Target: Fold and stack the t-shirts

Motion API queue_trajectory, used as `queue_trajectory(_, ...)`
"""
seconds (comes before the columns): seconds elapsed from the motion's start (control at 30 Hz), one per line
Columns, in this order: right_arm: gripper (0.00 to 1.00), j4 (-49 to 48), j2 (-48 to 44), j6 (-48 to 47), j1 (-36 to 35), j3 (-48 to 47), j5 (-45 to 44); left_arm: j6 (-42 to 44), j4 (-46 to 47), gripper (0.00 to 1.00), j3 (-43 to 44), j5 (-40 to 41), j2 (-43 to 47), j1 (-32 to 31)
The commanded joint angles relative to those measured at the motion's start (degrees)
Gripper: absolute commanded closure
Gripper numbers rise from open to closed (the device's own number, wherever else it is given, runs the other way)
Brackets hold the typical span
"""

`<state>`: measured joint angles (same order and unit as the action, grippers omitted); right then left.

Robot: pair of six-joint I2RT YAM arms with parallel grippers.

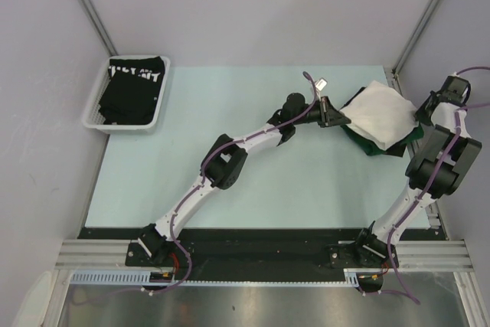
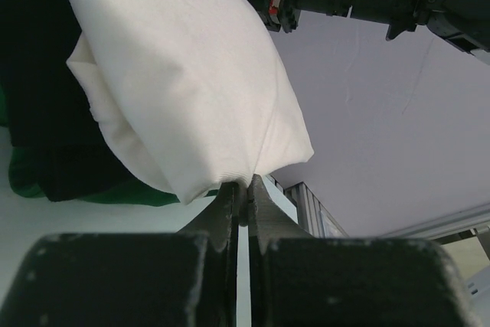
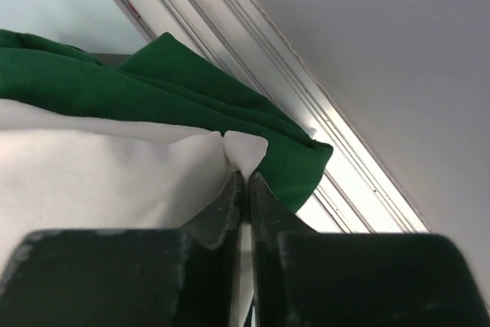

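If either claw slips (each nips only a thin corner), the white t-shirt (image 1: 380,115) could sag open and lose its fold. The left claw (image 2: 243,189) is clenched on its left end and the right claw (image 3: 245,183) on its right, over the dark green t-shirt (image 1: 369,146) by the desk's (image 1: 230,158) far right corner.

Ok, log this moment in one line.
left gripper: shut on white t-shirt corner | right gripper: shut on another corner | white t-shirt: over green t-shirt, far right | basket: far left, holds black t-shirt
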<state>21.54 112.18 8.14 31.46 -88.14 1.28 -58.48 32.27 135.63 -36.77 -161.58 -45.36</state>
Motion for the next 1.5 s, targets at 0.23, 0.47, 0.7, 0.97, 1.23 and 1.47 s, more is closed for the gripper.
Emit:
queue_trajectory(0.23, 0.45, 2.5, -1.6, 1.6, 0.7, -7.0, -13.2, -0.6, 3.9, 0.88, 0.0, -1.5, 4.3, 1.2)
queue_trajectory(0.47, 0.37, 4.3, -4.8, 0.4, -1.4, -12.1, -15.9, -0.3, 3.2, 0.01, -0.5, -2.7, 5.2, 1.2)
queue_trajectory(0.7, 0.32, 7.1, -7.3, 1.2, -2.6, -16.2, -14.6, 0.9, 3.3, 0.01, -4.0, -3.2, 7.9, 1.4)
queue_trajectory(0.97, 0.00, 12.7, -13.2, -1.4, -12.8, -24.2, -10.4, 6.2, 0.4, 0.01, -18.6, -4.4, 19.0, 4.8)
queue_trajectory(1.23, 0.00, 12.0, -20.4, 5.0, -22.5, -16.8, 1.4, 19.1, -15.9, 0.01, -29.8, -2.6, 33.8, 10.7)
queue_trajectory(1.47, 0.00, 20.3, -21.4, 2.1, -34.9, -12.5, 0.2, 41.5, -44.5, 0.01, -41.5, 20.8, 51.9, 12.3)
